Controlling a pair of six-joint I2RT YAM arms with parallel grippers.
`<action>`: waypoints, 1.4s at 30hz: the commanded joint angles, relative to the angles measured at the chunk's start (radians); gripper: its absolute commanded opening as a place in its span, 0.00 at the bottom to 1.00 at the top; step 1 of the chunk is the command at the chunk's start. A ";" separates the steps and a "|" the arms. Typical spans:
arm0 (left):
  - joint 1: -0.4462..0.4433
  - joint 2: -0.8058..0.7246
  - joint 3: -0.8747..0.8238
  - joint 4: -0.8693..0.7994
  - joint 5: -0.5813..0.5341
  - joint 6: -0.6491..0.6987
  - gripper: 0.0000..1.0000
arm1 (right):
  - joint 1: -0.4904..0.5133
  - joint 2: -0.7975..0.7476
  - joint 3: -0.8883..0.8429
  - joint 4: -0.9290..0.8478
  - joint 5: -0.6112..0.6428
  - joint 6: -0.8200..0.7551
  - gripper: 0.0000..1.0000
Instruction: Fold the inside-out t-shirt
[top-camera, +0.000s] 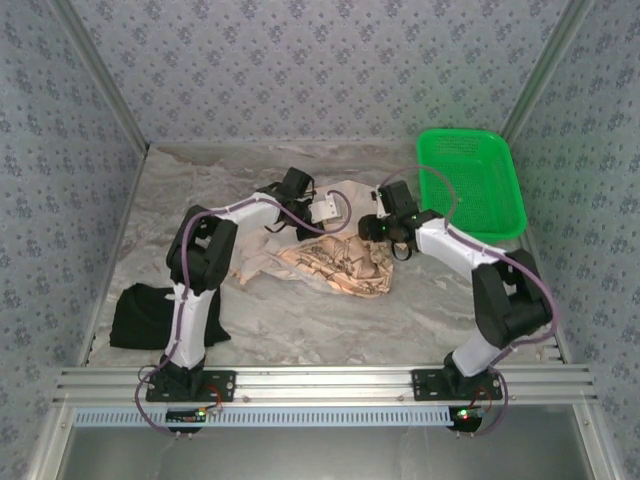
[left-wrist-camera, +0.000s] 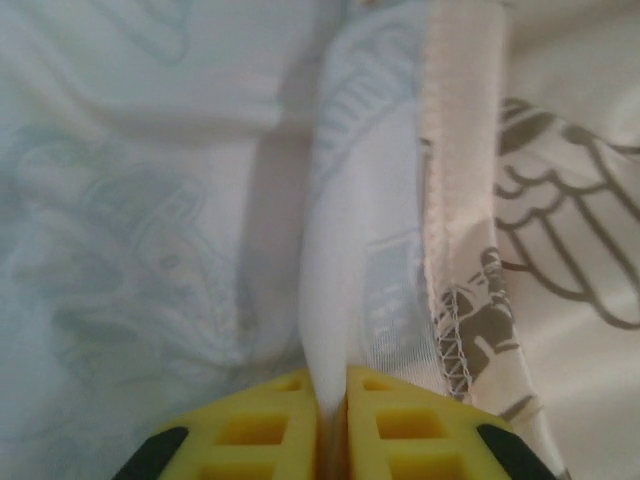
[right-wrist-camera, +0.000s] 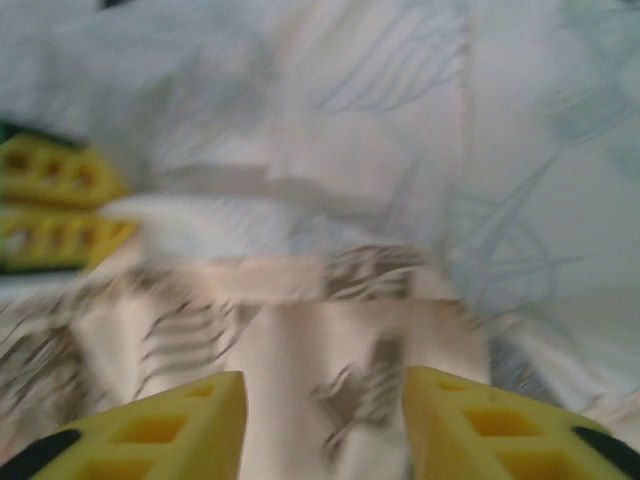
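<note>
A black garment (top-camera: 150, 315) is seen at the desk's (top-camera: 300, 320) left. The left hand (left-wrist-camera: 330, 395) is clamped on a pale fold of the inside-out t-shirt (top-camera: 335, 265), which is crumpled mid-desk. The right hand (right-wrist-camera: 322, 390) is held apart over the cloth. A green basket (top-camera: 470, 185) is set far right.

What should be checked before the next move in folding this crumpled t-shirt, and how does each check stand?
1. Left end effector shut on a pale fold of the t-shirt: ok.
2. Right end effector open above printed fabric, gripping nothing: ok.
3. T-shirt lying flat: not ok, bunched mid-table.
4. Black garment apart from the t-shirt: ok.
5. Left grip takes a single layer: cannot tell.
</note>
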 joint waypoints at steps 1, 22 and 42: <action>0.032 -0.023 -0.009 0.011 -0.038 -0.103 0.13 | 0.094 -0.112 -0.029 -0.053 -0.069 -0.083 0.52; 0.092 -0.443 -0.381 0.202 0.189 -0.764 0.68 | 0.210 0.024 -0.155 -0.015 -0.264 -0.036 0.08; 0.066 -0.291 -0.347 0.181 -0.090 -0.885 0.00 | 0.337 -0.519 -0.270 0.068 -0.090 -0.503 0.00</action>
